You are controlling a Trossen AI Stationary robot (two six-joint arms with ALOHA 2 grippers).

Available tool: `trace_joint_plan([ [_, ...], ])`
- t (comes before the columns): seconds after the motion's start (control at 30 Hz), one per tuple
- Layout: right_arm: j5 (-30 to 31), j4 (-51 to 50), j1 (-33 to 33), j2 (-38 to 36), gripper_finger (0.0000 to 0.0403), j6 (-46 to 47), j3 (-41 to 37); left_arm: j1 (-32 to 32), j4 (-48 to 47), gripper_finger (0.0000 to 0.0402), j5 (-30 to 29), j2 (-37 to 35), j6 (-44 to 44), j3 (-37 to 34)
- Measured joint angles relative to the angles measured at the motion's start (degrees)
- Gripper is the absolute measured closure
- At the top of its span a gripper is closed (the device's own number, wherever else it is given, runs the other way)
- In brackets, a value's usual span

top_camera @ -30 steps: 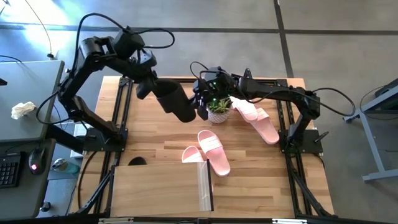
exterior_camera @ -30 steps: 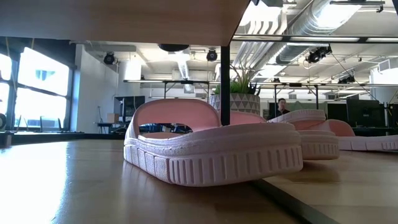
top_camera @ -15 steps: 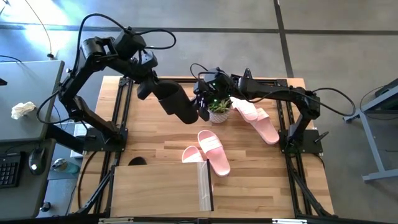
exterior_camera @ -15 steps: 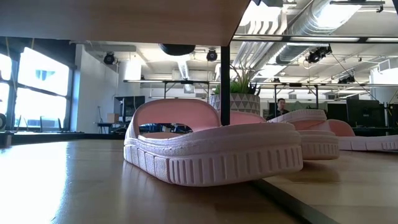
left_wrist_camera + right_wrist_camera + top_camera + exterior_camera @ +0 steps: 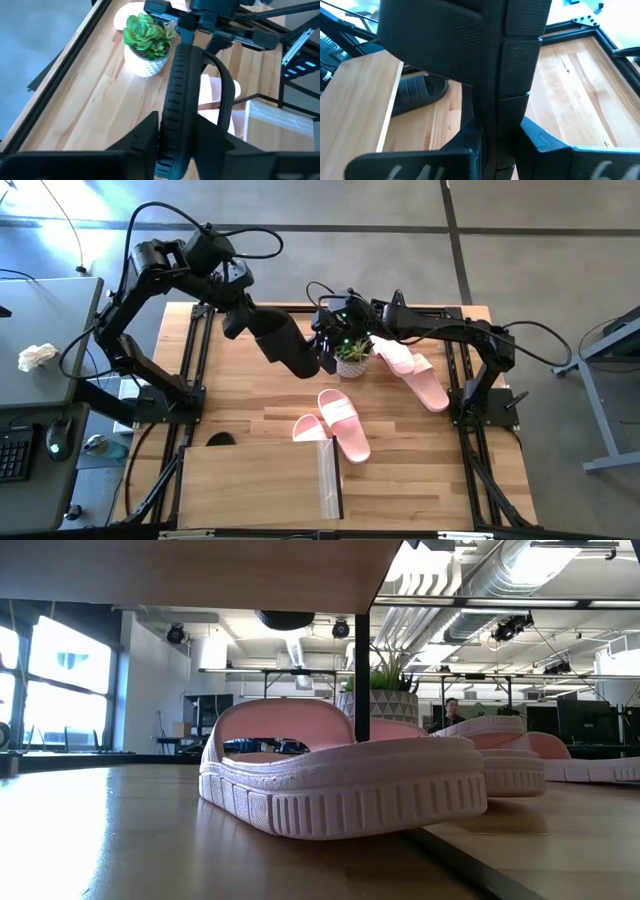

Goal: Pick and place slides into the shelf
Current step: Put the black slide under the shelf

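Note:
A black slide (image 5: pixel 288 343) hangs in the air over the table's far middle, slanting between my two grippers. My left gripper (image 5: pixel 250 322) is shut on its far-left end and my right gripper (image 5: pixel 324 352) on its other end, beside the potted plant (image 5: pixel 352 355). A second black slide (image 5: pixel 420 90) lies on the table, partly under the shelf's top panel (image 5: pixel 255 480). Pink slides lie on the table: two (image 5: pixel 343 422) (image 5: pixel 308 428) by the shelf's far edge, more (image 5: pixel 415 375) at the right. My left gripper pinches the black slide's near end (image 5: pixel 172 127) between its two fingers, one against the sole's underside, one on the footbed side. The slide runs away from the fingers on its edge, strap (image 5: pixel 226 95) to one side, clear of the table. My right gripper pinches the slide's other end (image 5: pixel 500 117) between its two fingers, across the sole's thickness. The slide stands on its edge and runs straight on from the fingers, strap (image 5: pixel 430 40) to one side, lifted clear of the table.
The plant in its white pot (image 5: pixel 146 47) stands close under the held slide's right end. A front pink slide (image 5: pixel 340 780) lies at the shelf's opening. Bare wood (image 5: pixel 230 395) lies left of the pink slides. Black frame rails (image 5: pixel 190 370) run along the table's sides.

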Motion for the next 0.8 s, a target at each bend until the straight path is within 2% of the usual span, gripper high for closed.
trace_joint_plan([
  [0.1, -0.1, 0.0, 0.0, 0.0, 0.0364, 0.0, 0.0, 0.0, 0.0, 0.0369, -0.3, 0.0, 0.9, 0.0],
  [0.23, -0.1, 0.0, 0.0, 0.0, 0.0362, -0.1, 0.0, 0.0, 0.0, 0.0373, -0.5, 0.0, 1.3, 0.0],
  [0.33, 0.4, 0.0, 0.0, 0.0, 0.0345, -0.2, 0.0, 0.0, 0.0, 0.0372, -1.3, 0.0, 1.1, 0.0],
  [0.43, 1.1, 0.0, 0.0, 0.0, 0.0308, -1.7, 0.0, 0.0, 0.0, 0.0372, -1.4, 0.0, 1.0, 0.0],
  [0.63, 0.9, -0.3, -0.1, -0.6, 0.0202, -4.3, 0.0, 0.1, -0.2, 0.0372, 0.5, 0.0, 0.9, 0.0],
  [0.8, 1.1, -6.3, -0.6, -3.5, 0.0137, -3.7, 0.0, 0.1, -0.1, 0.0373, 1.5, 0.0, 1.2, 0.0],
])
